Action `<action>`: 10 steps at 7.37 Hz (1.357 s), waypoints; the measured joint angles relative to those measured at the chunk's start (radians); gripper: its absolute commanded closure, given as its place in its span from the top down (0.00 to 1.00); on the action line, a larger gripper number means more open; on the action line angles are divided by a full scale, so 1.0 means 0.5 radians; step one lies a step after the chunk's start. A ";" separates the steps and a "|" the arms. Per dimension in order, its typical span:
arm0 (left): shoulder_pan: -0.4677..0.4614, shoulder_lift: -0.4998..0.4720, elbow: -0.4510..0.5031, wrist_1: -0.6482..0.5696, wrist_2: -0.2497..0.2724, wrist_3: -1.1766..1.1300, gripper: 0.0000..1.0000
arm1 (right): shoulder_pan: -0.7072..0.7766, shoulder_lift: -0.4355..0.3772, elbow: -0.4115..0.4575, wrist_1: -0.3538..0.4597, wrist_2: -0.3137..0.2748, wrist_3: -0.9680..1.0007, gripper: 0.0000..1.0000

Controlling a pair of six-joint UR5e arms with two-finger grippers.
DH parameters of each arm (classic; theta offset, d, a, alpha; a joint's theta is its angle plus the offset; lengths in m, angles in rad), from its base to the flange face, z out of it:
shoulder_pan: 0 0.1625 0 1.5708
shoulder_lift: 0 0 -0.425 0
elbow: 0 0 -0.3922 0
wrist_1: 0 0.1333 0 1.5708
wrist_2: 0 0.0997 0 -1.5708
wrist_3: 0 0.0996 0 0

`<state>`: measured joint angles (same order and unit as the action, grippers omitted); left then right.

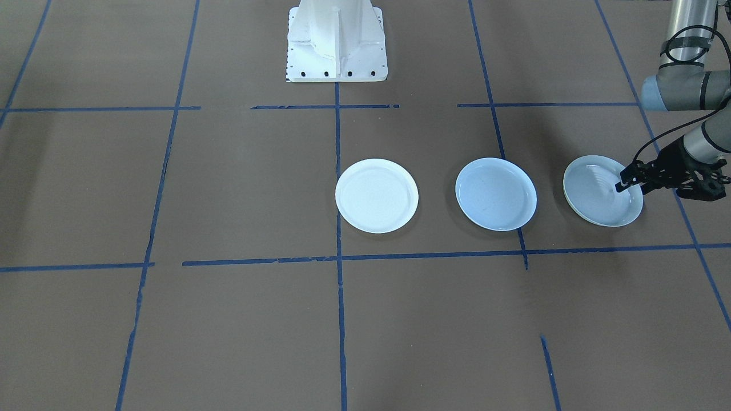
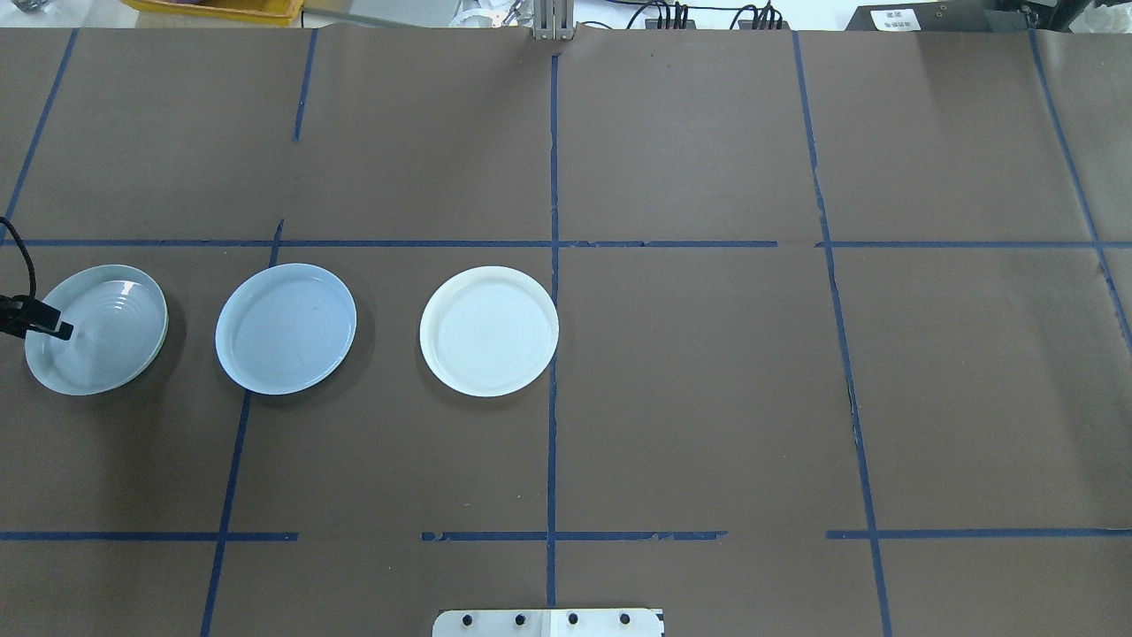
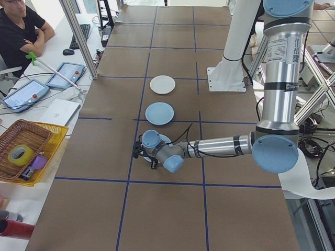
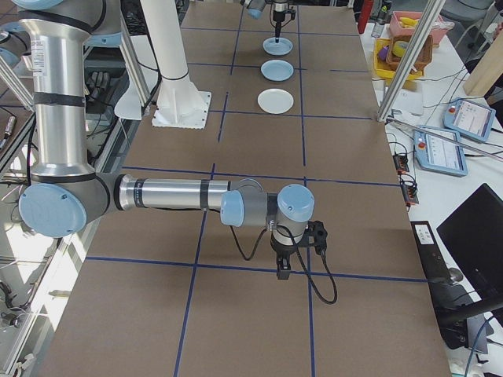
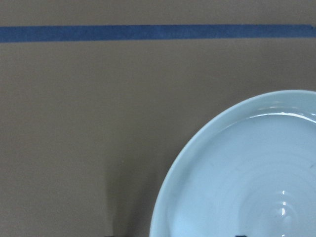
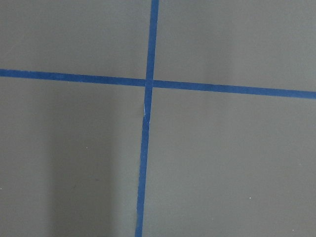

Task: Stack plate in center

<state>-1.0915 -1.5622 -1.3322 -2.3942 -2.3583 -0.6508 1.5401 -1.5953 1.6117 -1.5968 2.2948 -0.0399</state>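
On the worktop's left end, the left claw [image 1: 623,185] pinches the ringed plate's [image 1: 599,191] rim, near the pale-blue plate [image 1: 495,194]. With a thin grip, it may slip and drop.

The overhead view looks down from behind the robot; the front-facing view opposes it. Both share three plates, including the ringed plate [image 2: 95,329]. Side views look along the table. Wrist cameras sit close above the paper.
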 measured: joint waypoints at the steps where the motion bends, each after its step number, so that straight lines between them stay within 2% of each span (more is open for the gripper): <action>1: 0.000 0.004 0.001 0.000 -0.005 0.007 0.00 | 0.000 0.000 0.000 0.000 0.000 0.000 1.00; 4: -0.036 0.034 -0.004 0.008 -0.048 0.113 0.00 | 0.000 0.000 0.000 0.000 -0.001 0.000 1.00; 5: -0.104 0.033 -0.006 0.017 -0.136 0.154 0.00 | 0.000 0.000 0.000 0.000 0.000 0.000 1.00; 8: -0.320 0.030 -0.011 0.031 -0.544 0.233 0.00 | 0.000 0.000 0.001 -0.002 -0.001 0.000 1.00; 9: -0.366 0.026 -0.019 0.041 -0.632 0.231 0.00 | 0.000 0.000 0.001 -0.003 -0.001 0.000 1.00; 10: -0.391 0.010 -0.042 0.069 -0.672 0.204 0.00 | 0.000 0.000 0.001 -0.003 0.000 0.000 1.00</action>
<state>-1.2870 -1.5571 -1.3532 -2.3595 -2.6941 -0.5488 1.5401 -1.5953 1.6122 -1.5981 2.2947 -0.0399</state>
